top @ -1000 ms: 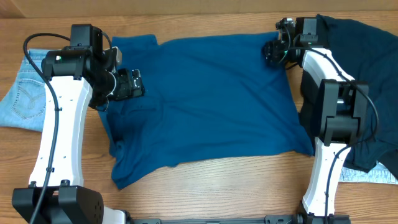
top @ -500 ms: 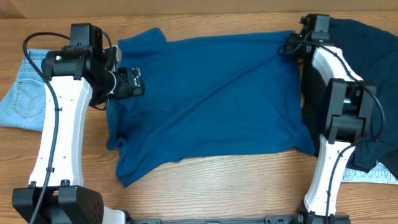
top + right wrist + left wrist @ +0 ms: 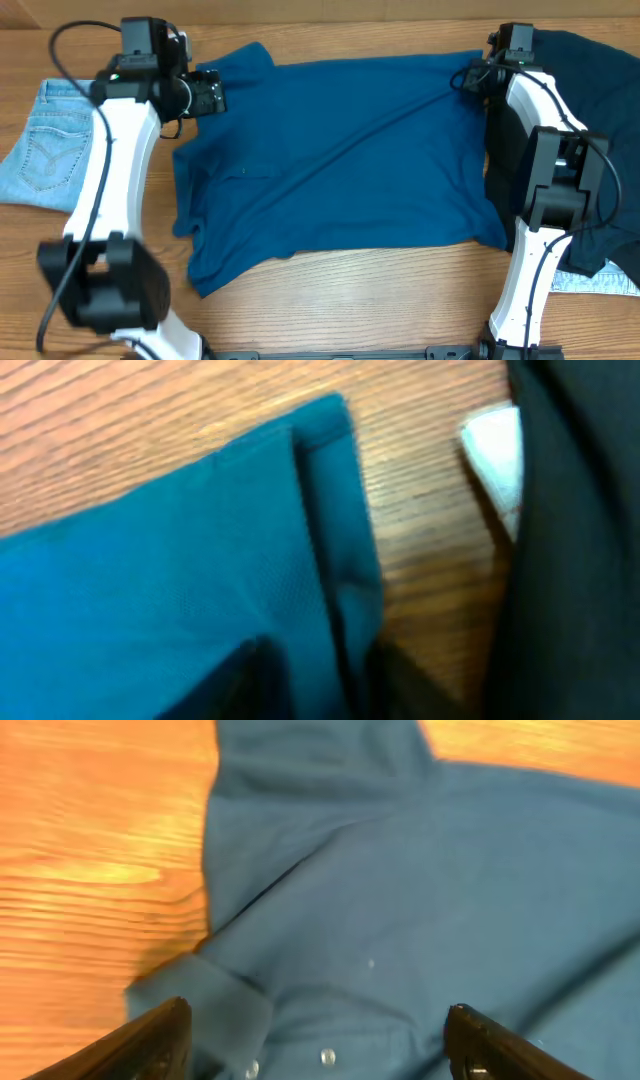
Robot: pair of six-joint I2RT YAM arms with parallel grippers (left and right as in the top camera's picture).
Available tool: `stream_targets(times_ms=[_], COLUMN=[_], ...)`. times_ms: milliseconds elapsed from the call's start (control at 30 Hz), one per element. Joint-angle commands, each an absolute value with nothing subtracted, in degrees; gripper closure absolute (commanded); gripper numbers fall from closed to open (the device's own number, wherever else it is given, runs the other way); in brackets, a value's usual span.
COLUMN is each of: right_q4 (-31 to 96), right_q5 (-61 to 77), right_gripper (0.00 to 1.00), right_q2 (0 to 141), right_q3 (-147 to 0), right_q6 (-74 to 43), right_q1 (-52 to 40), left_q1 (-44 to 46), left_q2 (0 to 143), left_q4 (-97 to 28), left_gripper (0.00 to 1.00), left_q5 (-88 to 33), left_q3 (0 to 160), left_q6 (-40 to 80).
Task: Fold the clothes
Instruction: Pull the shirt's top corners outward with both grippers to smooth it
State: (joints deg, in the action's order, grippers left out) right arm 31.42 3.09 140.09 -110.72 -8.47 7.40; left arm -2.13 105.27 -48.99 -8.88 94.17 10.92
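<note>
The mid-blue top [image 3: 340, 160] is lying spread flat over the middle of the bench [image 3: 330, 310]. Its upper edge is reaching toward the far edge, and a long diagonal crease is running across it. You are holding the left jaws over its far-left corner, where small buttons [image 3: 327, 1057] are showing. The jaws are standing spread wide, with the fingers [image 3: 160, 1040] at either side of the wrist view and only loose cloth below them, nothing pinched. Your right jaws are sitting at the top's far-right corner, right over the hem. That wrist view is blurring, so you cannot tell whether they are pinching the cloth or standing apart. The dark navy garment [image 3: 590, 70] is lying bunched at the bench's far-right corner and stretching along the right edge behind the right arm [image 3: 545, 190]. The light-blue jeans [image 3: 40, 150] are lying at the left edge, beyond the left arm [image 3: 100, 170] and apart from the top.
</note>
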Motion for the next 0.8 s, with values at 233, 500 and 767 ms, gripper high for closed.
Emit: stream_targets(times_ms=[233, 500, 767], right_q4=[38.0, 55.0, 61.7], right_q5=[1.1, 1.3, 1.5], right_gripper=[0.11, 0.18, 0.20], right_q2=[123.4, 115.5, 115.0], right_q3=[-112.3, -112.3, -112.3], right_q6=[-4.4, -4.5, -4.5], right_q1=[7.6, 7.1, 7.1], left_q1=[-6.5, -6.3, -6.8], left_q2=[117.0, 123.9, 130.5], left_q4=[-35.7, -26.1, -18.8], left_gripper=[0.20, 0.18, 0.15], left_q5=[-17.4, -17.5, -15.6], left_q3=[94.7, 94.7, 94.7], left_q6=[10.2, 10.3, 8.8])
